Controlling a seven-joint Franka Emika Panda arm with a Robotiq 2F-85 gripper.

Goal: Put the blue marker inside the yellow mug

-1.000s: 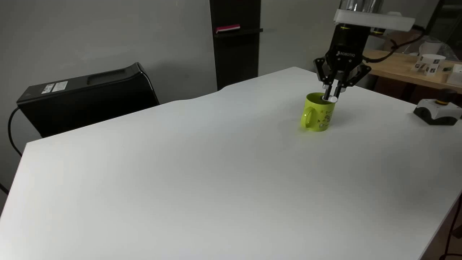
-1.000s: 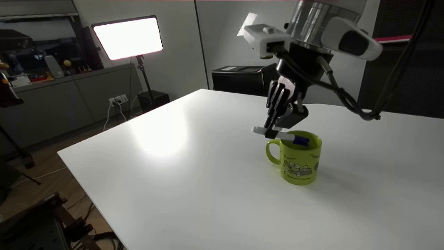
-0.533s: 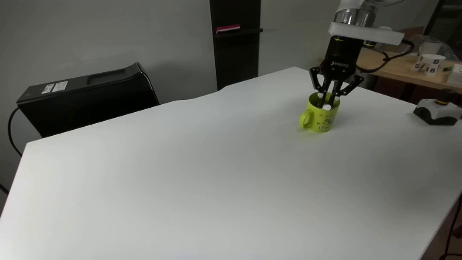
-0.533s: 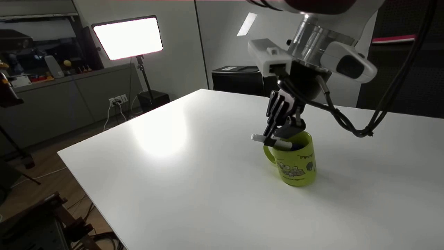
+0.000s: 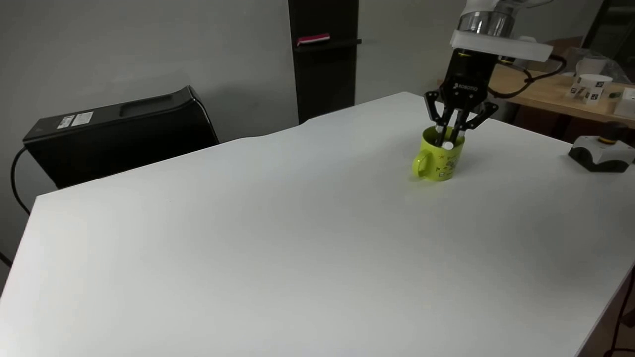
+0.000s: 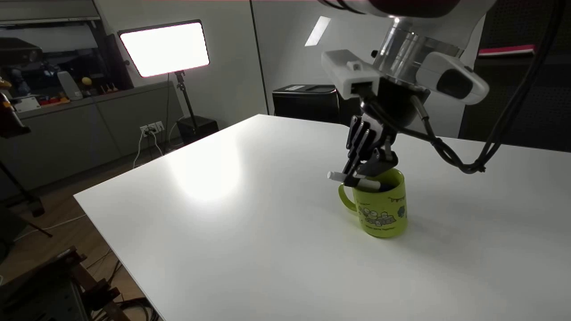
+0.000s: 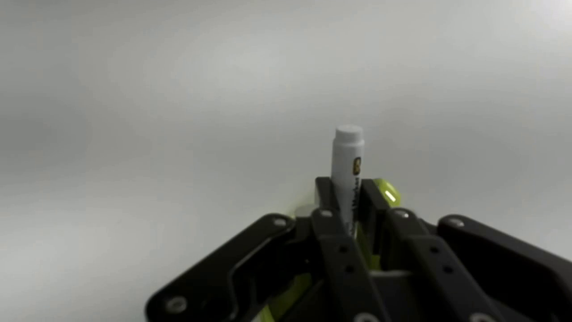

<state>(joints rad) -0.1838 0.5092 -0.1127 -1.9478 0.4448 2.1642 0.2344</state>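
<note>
White-and-dark-blue slim round plastic marker [image 6: 368,184]: one. Black lettering along its barrel, seen in the wrist view. Location: slanting across the mouth of the bright yellow-green cylindrical mug [image 6: 381,213], blue end inside, white end jutting out past the rim on the side near the handle; far from upright. Whether barrel and rim touch, we cannot tell.

Mug: one, glossy, printed with drawings, standing on the smooth white bench [image 6: 232,258]. We suspect a slight lean.

Black two-fingered Robotiq end effector [image 7: 348,192]: one. Fingers [image 7: 324,190] pinching the marker from both sides, nearer its white end than its blue.

Handling notes, our judgement. Marker: light, stiff, hardly fragile; smooth and round, so liable to swivel in the pinch if levered against the rim. Best hold: squarely across the barrel, well back at the white end, leaving the blue end to lead downward. The present hold we rate serviceable; the angle looks too flat for a sure drop, and we would steepen the barrel before letting go, lest it tip back out over the rim. Mug: probably ceramic, rigid, heavier than the marker, apt to chip; pressing down on one side of it could rock it. Should it need shifting: by the handle or the wall.
</note>
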